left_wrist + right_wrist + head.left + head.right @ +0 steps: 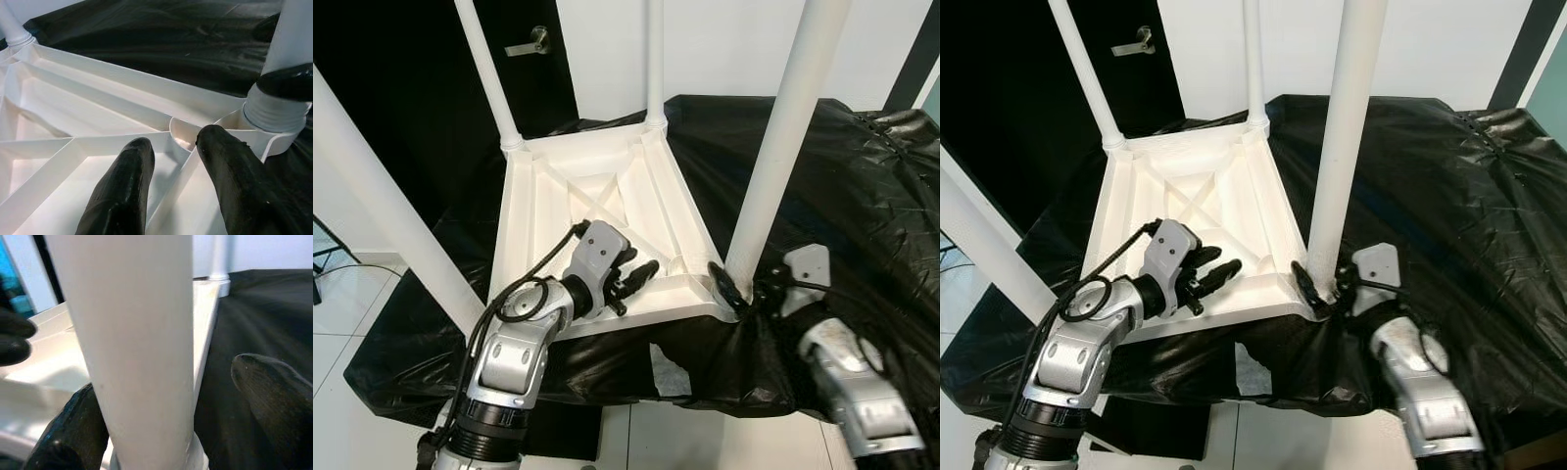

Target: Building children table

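Upturned white table (607, 196): right gripper (736, 287) straddles the near-right leg (773, 157), contact unclear; left gripper (631, 279) parted, empty, over the ribs.

Two silver arms with rounded metal joint housings are seen. A looping black cable (514, 289) is carried on the left arm. Each hand, left (631, 279) and right (736, 290), is fitted with long black fingers.

Even, bright indoor light fills both eye views, which are sharp. The black sheet (862, 176) shows soft glare on its folds at 2 o'clock. The right wrist view is blurred; its near white leg (132, 347) is out of focus.
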